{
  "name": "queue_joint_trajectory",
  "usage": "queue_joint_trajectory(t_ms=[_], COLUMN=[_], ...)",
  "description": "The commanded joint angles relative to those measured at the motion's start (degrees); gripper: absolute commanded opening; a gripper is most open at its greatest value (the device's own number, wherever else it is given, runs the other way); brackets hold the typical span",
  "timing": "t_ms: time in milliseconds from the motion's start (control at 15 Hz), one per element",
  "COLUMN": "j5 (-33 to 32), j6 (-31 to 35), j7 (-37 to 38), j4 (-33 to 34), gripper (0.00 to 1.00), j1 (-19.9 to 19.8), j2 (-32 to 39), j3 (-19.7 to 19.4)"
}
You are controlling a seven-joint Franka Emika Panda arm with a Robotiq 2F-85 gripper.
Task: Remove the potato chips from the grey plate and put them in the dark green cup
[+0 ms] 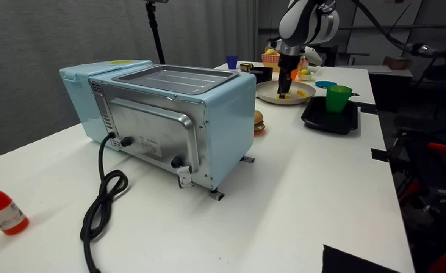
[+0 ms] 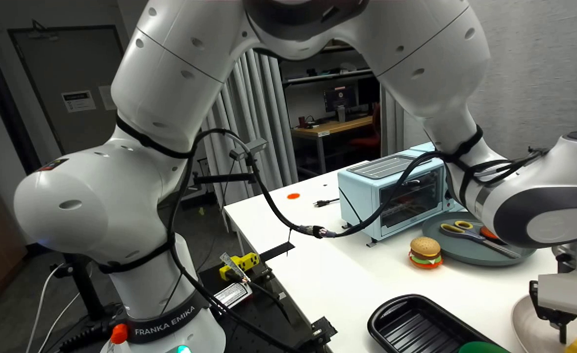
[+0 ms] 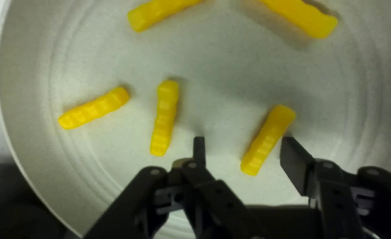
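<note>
5 crinkle-cut potato chips [image 3: 164, 118] on the grey plate [image 3: 215, 56]; apparently lining up a grasp, with gripper [image 3: 243, 143] spread astride 1 chip [image 3: 267, 140]. Next, needs pinching, lifting, carrying to the green cup [image 1: 338, 99] near the plate.

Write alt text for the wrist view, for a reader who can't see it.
Open black gripper straddling, but not gripping, one ridged yellow chip on a pale grey plate. Two more chips lie left of it in the picture; two other chips are cut off by the top edge.
</note>
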Motion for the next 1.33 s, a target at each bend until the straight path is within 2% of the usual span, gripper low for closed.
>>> queue_joint_trajectory(t_ms=[0,267,333,533,800,1000,1267], j5=[-2.83,-4.55,-5.04,-6.41,-6.86,-5.24,-3.90], j6=[0.06,-0.15,-0.16,-0.28,-4.00,-9.82,-18.89], j7=[4.35,7.28,7.79,7.65,4.17,0.14,-5.18], j4=[1.10,1.10,1.06,0.38,-2.04,-3.41,-4.75], gripper=[0.30,0.02,0.00,0.03,0.03,0.03,0.03], j1=[0.16,0.21,0.24,-0.19,-2.04,-3.42,-3.41], j2=[1.05,0.94,0.77,-0.61,-4.54,-8.24,-12.96], j3=[-0.28,-0.44,-0.50,-0.10,2.14,4.38,4.29])
